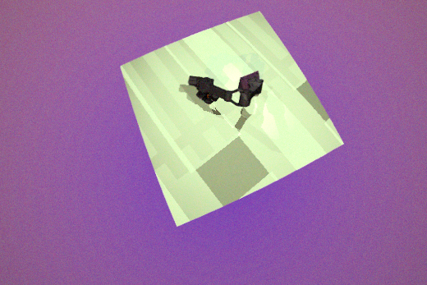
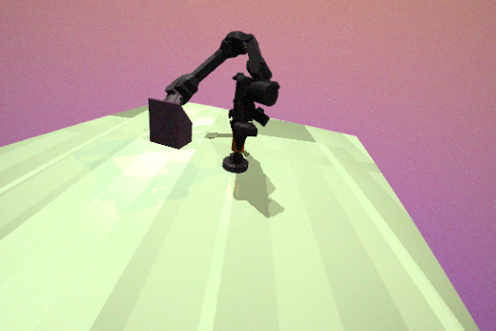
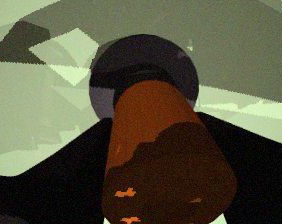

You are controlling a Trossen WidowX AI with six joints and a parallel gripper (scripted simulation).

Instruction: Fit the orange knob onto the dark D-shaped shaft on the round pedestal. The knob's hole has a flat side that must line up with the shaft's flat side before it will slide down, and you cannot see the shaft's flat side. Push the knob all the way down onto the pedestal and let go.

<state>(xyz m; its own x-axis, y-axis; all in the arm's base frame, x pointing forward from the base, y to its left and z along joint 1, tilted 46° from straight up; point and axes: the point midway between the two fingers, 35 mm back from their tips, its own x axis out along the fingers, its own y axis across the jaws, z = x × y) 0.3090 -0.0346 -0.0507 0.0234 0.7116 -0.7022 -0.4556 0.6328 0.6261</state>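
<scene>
Jaws (image 2: 237, 142) were clamped on the orange knob (image 2: 234, 144) (image 3: 154, 112), long axis roughly upright, directly above the round pedestal (image 2: 235, 164) (image 3: 142, 55). Knob not seated; flat alignment couldn't be seen. Next likely: twist, then press down.

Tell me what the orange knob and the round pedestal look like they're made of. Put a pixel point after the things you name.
The orange knob (image 2: 235, 147) (image 3: 154, 112): perhaps plastic or painted wood, with a mostly matte finish; its color looks uneven, with a dark lower patch and small bright orange flecks.

The round pedestal (image 2: 235, 165) (image 3: 142, 52): possibly dark plastic or coated metal, smooth and slightly satin, judging by the paler sheen on its surface.
</scene>
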